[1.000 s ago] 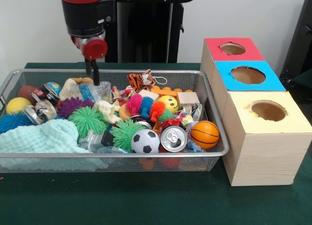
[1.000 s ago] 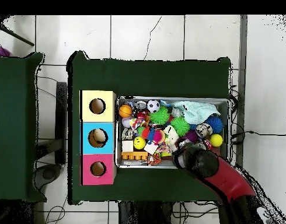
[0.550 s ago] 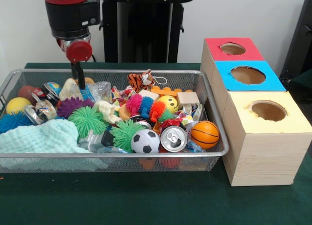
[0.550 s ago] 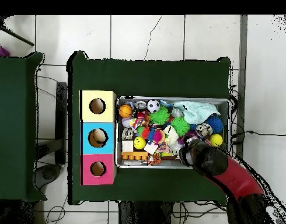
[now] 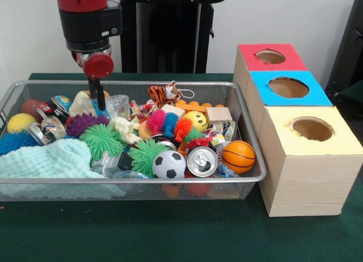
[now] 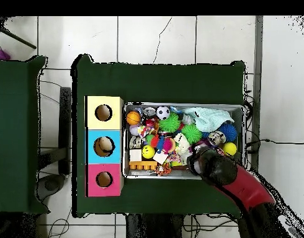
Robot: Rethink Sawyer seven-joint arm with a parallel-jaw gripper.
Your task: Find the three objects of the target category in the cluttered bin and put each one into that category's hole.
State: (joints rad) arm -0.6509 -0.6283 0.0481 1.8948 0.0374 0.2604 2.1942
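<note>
I hold the gripper point(image 5: 98, 97) over the bin's point(image 5: 244, 112) upper-left clutter to search; grip state unclear.

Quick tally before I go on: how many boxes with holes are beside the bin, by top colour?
Red-topped box: 1
Blue-topped box: 1
Yellow-topped box: 1
Total: 3 boxes, each with one round hole, lined up beside the wire bin.

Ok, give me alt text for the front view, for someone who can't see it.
A red and black arm hangs its pincer over the far left of a wire bin heaped with toys, balls and cans. Beside the bin stand three boxes with round holes, topped red, blue and yellow.
</note>
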